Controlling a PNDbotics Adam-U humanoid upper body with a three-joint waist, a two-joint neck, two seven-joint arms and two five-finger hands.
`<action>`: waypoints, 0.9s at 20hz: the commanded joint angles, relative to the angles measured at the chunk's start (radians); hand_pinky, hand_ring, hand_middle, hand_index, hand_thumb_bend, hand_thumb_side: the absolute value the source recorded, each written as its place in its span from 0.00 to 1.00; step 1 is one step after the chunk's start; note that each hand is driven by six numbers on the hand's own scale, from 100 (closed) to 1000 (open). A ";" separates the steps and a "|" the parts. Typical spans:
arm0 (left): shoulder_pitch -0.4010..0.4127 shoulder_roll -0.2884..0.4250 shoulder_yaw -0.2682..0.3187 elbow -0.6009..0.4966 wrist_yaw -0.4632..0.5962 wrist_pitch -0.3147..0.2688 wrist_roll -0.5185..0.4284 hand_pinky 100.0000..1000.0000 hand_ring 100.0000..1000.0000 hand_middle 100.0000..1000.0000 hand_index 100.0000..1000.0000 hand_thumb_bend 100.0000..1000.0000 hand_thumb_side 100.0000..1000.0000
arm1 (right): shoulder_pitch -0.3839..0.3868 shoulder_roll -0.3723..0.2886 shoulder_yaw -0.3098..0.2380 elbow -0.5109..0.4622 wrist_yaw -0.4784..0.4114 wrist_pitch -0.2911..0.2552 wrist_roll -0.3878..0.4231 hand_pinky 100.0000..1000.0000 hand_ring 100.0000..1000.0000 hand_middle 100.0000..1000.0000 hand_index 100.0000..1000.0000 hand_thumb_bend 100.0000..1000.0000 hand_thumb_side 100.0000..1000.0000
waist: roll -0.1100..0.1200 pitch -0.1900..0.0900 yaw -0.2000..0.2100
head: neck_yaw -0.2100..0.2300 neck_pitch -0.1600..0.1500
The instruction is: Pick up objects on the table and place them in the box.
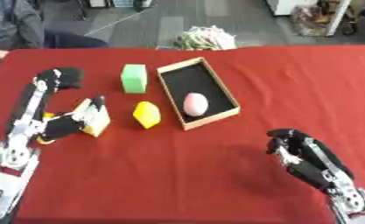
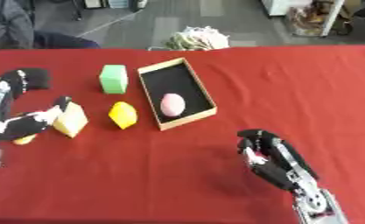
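A shallow wooden box (image 1: 209, 120) with a black floor lies at the table's middle, and a pink egg-shaped object (image 1: 195, 104) rests inside it. Left of the box stand a green block (image 1: 134, 78) and, nearer me, a yellow faceted object (image 1: 147, 114). Further left a cream block (image 1: 96, 119) sits tilted, with my left hand (image 1: 61, 126) hovering open in the air above it and one black finger over its top. A small orange thing (image 1: 44, 140) shows under that hand. My right hand (image 1: 306, 157) rests at the lower right with relaxed fingers, holding nothing.
A red cloth (image 1: 292, 87) covers the table. A pale crumpled bundle (image 1: 205, 38) lies just beyond the far edge. A seated person (image 1: 16, 26) is at the far left corner, touching nothing. Bare cloth spreads right of the box and along the front.
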 commanded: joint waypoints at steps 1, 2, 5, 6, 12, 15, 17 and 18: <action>-0.032 0.114 -0.039 0.067 -0.056 0.043 -0.054 0.79 0.68 0.68 0.79 0.47 0.02 | -0.008 -0.018 -0.004 -0.008 0.005 -0.006 0.003 0.69 0.54 0.51 0.72 0.00 0.32 | 0.014 -0.026 0.000 | 0.001 0.004; -0.043 0.143 -0.050 0.095 -0.073 0.060 -0.071 0.79 0.68 0.68 0.80 0.48 0.02 | -0.008 -0.019 -0.004 -0.008 0.005 -0.006 0.003 0.69 0.54 0.51 0.72 0.00 0.32 | 0.014 -0.026 -0.001 | 0.002 0.004; -0.083 0.226 -0.064 0.178 -0.125 0.088 -0.122 0.79 0.66 0.68 0.80 0.51 0.02 | -0.008 -0.016 -0.004 -0.007 0.004 -0.007 0.002 0.69 0.54 0.51 0.72 0.00 0.32 | 0.009 -0.027 -0.006 | 0.004 0.004; -0.096 0.254 -0.059 0.206 -0.142 0.089 -0.139 0.79 0.66 0.68 0.80 0.51 0.01 | -0.008 -0.015 -0.004 -0.007 0.003 -0.007 0.002 0.69 0.54 0.51 0.72 0.00 0.32 | 0.007 -0.027 -0.008 | 0.004 0.004; -0.170 0.342 -0.005 0.366 -0.239 0.038 -0.238 0.78 0.66 0.67 0.80 0.53 0.00 | -0.008 -0.008 -0.003 -0.007 0.000 -0.007 0.003 0.69 0.54 0.51 0.72 0.00 0.33 | -0.003 -0.025 -0.017 | 0.005 0.004; -0.204 0.331 0.003 0.448 -0.268 0.015 -0.288 0.78 0.66 0.67 0.80 0.54 0.00 | -0.007 -0.008 -0.003 -0.007 -0.001 -0.007 0.004 0.69 0.54 0.51 0.72 0.00 0.33 | -0.003 -0.025 -0.018 | 0.004 0.004; -0.223 0.323 0.001 0.501 -0.281 -0.009 -0.321 0.78 0.66 0.67 0.80 0.54 0.00 | -0.007 -0.007 -0.003 -0.007 -0.002 -0.007 0.004 0.69 0.54 0.51 0.72 0.00 0.33 | -0.004 -0.025 -0.020 | 0.004 0.004; -0.231 0.319 -0.001 0.527 -0.286 -0.023 -0.337 0.78 0.66 0.67 0.80 0.54 0.00 | -0.007 -0.007 -0.003 -0.007 -0.002 -0.007 0.004 0.69 0.54 0.51 0.72 0.00 0.33 | -0.005 -0.025 -0.020 | 0.004 0.004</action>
